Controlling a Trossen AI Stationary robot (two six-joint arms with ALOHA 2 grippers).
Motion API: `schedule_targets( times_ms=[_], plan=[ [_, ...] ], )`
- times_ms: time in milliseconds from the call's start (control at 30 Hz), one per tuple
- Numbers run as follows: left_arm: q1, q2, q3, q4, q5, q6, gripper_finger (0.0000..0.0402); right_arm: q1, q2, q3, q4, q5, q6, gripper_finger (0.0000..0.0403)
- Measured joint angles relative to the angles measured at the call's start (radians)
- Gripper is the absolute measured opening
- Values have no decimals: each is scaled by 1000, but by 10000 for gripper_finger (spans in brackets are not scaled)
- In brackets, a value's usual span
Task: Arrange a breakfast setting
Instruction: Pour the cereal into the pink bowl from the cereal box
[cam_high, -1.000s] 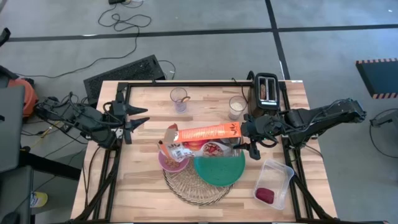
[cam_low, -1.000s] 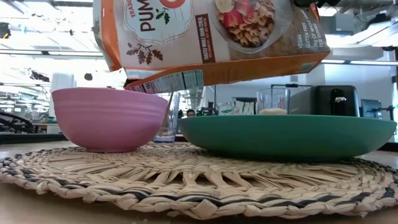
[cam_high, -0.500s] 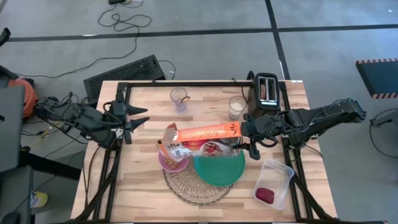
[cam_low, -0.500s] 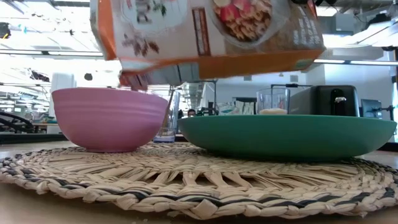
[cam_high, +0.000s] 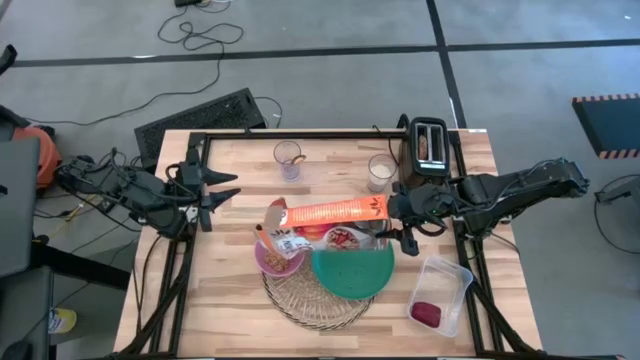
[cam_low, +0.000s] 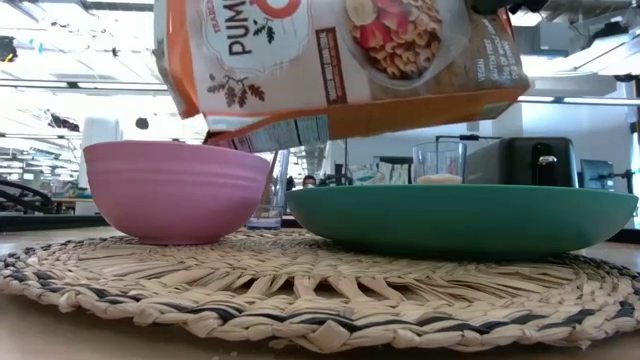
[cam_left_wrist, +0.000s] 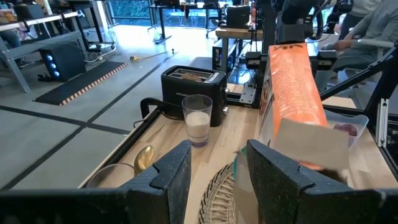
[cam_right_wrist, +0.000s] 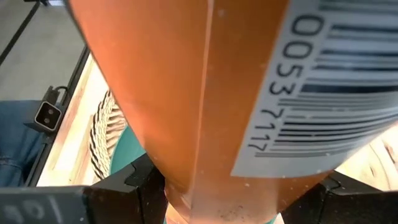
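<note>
One mat (cam_high: 318, 295), one bowl (cam_high: 272, 258), one plate (cam_high: 352, 270), one cereal bag (cam_high: 325, 214), two glasses (cam_high: 289, 159), one toaster (cam_high: 428, 146), one tub (cam_high: 440, 293).

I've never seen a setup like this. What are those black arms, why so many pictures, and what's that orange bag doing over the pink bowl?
These are two robot arms at a wooden table, each ending in a two-finger gripper. One camera looks straight down, one sits at table height, and one rides on each wrist. The right gripper holds an orange cereal bag tipped sideways, its mouth over the pink bowl. The bowl and a teal plate sit on a round woven mat. The left gripper waits open and empty at the table's left edge. Also there: a black toaster, a glass of something pale and grainy, an emptier glass, and a clear tub holding something dark red.
</note>
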Motion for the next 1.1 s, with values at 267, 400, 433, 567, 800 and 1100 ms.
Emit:
schedule_targets(
  times_ms=[267, 400, 433, 567, 800, 1100],
  plan=[
    [0, 0, 0, 0, 0, 0, 141, -10, 0, 0, -10, -12, 0, 250],
    [0, 0, 0, 0, 0, 0, 142, -12, 0, 0, 15, -20, 0, 250],
    [0, 0, 0, 0, 0, 0, 142, -14, 0, 0, 16, -23, 0, 250],
    [0, 0, 0, 0, 0, 0, 142, -17, 0, 0, 6, -26, 0, 250],
    [0, 0, 0, 0, 0, 0, 142, -17, 0, 0, 6, -26, 0, 250],
    [0, 0, 0, 0, 0, 0, 142, -20, -1, 0, -1, -31, -1, 250]
  ],
)
